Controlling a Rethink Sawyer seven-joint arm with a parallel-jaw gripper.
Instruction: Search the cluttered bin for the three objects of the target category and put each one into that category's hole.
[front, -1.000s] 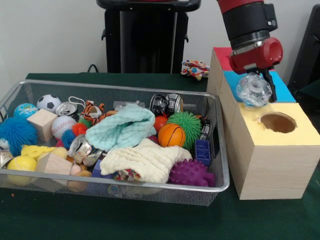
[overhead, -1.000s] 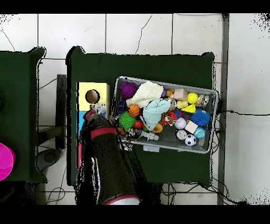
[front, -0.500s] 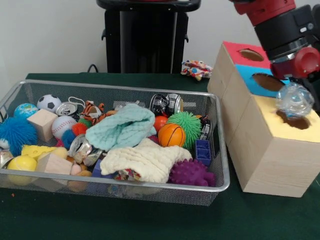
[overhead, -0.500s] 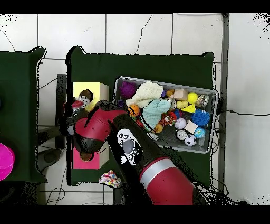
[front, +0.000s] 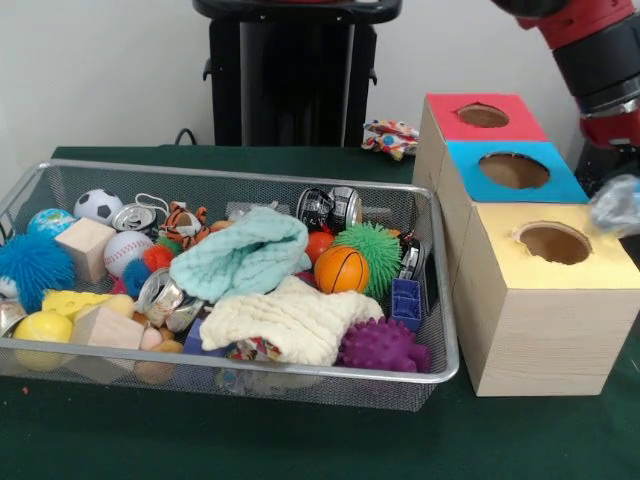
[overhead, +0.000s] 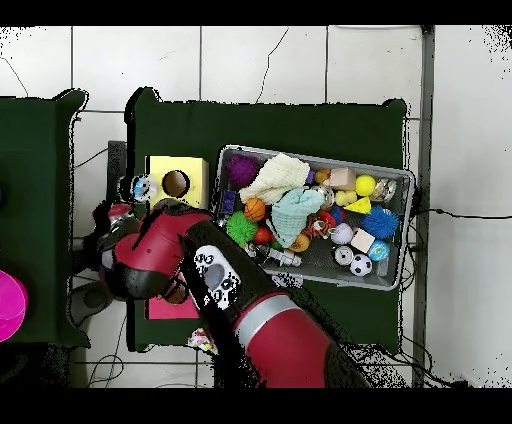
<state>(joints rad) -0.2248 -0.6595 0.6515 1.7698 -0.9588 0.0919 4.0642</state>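
Note:
My gripper (front: 619, 203) is at the right edge of the front view, shut on a clear bluish plastic bottle (front: 616, 207). It hangs to the right of the boxes, beside the yellow top and off the blue top. In the overhead view the bottle (overhead: 141, 187) shows just left of the yellow-topped box (overhead: 192, 170). The blue-topped box's hole (front: 514, 170) is open and uncovered, between the red-topped hole (front: 483, 115) and the yellow-topped hole (front: 555, 243). The wire mesh bin (front: 250, 176) is full of toys. Another clear bottle shows in it.
The bin holds two cloths (front: 245, 255), metal cans (front: 163, 295), several balls, wooden blocks and spiky toys. A small patterned toy (front: 390, 137) lies on the table behind the bin. The black pedestal (front: 290, 70) stands at the back. My arm (overhead: 230, 300) covers the blue top in the overhead view.
The arm has swung from over the blue top, across the yellow top, out past the boxes' side, carrying the bottle with it. The bin's contents have not moved.

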